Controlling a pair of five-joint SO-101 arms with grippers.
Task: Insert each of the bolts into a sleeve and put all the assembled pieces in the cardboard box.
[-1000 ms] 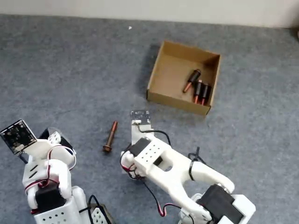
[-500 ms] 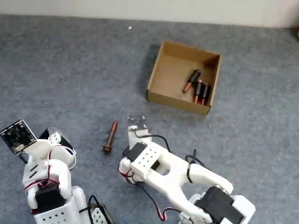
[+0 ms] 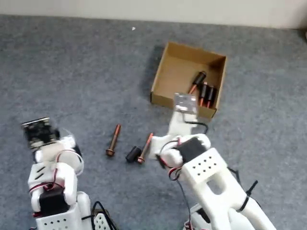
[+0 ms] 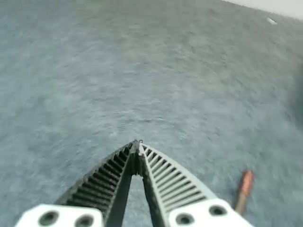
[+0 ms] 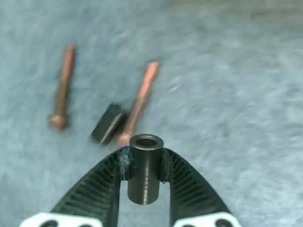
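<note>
The right gripper (image 5: 145,157) is clamped on a dark sleeve (image 5: 146,182), held upright near the loose parts at the middle of the high view: a left bolt (image 3: 113,140), and a second bolt (image 3: 146,147) just beside a spare sleeve (image 3: 133,154). The left gripper (image 4: 138,147) hangs closed and empty. Three assembled pieces (image 3: 203,91) lie in the cardboard box (image 3: 160,69), upper right. As I see it, the left arm must next fetch a bolt for the held sleeve.

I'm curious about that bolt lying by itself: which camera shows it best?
The right wrist view: the lone bolt shows whole and large. The high view shows the bolt whole but small; the left wrist view catches part of it.
</note>
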